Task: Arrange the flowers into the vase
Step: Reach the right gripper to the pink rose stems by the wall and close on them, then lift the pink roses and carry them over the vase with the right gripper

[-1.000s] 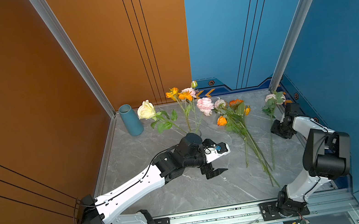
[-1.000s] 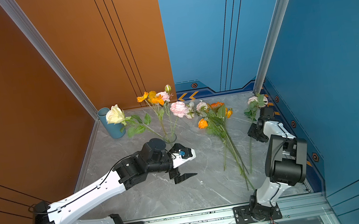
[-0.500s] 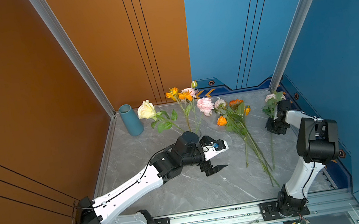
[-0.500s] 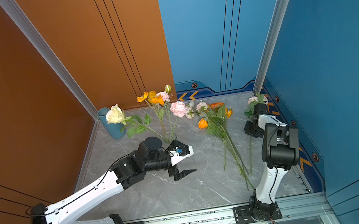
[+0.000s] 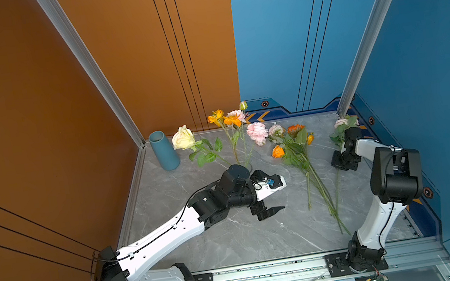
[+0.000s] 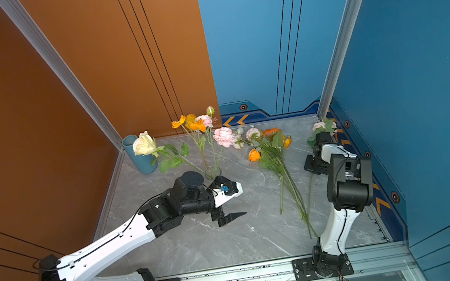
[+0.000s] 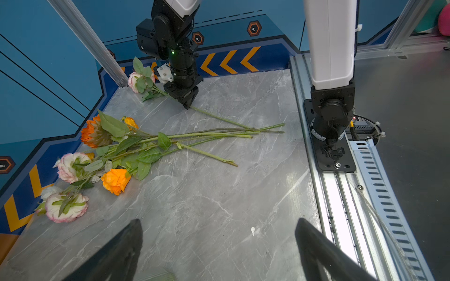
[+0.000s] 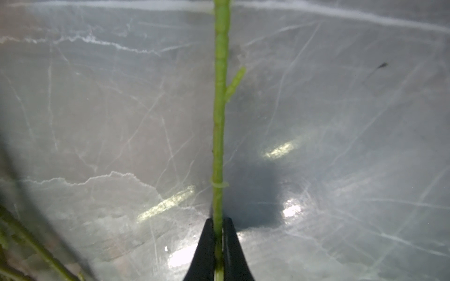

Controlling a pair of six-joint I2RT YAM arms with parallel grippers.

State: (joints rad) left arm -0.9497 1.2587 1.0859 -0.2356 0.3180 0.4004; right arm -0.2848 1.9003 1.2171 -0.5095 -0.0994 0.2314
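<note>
The right fingers (image 8: 209, 234) are pinched tight on the green stem (image 8: 219, 121) of a pink flower (image 7: 140, 81) that lies flat on the bench (image 5: 233, 245). The stem's long axis runs from the far right corner toward the front rail. The bloom lies beyond the fingertips, pointing into that corner, and the bare cut end trails away on their other side toward the right arm's base. The grip is on the upper part of the stem, just past the leaves. In the right wrist view the stem runs straight out from between the two tips, with a small side nub further along.

The right arm (image 5: 392, 176) stands up steeply from the rail and folds at a high elbow. Its forearm slopes down and away, so the fingers point almost straight down with their tips at the bench surface.

The left arm (image 5: 165, 237) stretches long across the bench toward the middle. The left fingers (image 7: 121, 248) are spread wide and hold nothing, hanging high above the bare stone.

Between the two sets of fingers lies a loose bunch of flowers (image 5: 297, 148), with blooms toward the back wall and stems toward the rail. Just behind the left wrist a clear vase (image 6: 211, 175) holds several upright stems, including a cream rose (image 6: 144, 142). A blue vase (image 5: 163, 150) stands upright well away from both sets of fingers.
</note>
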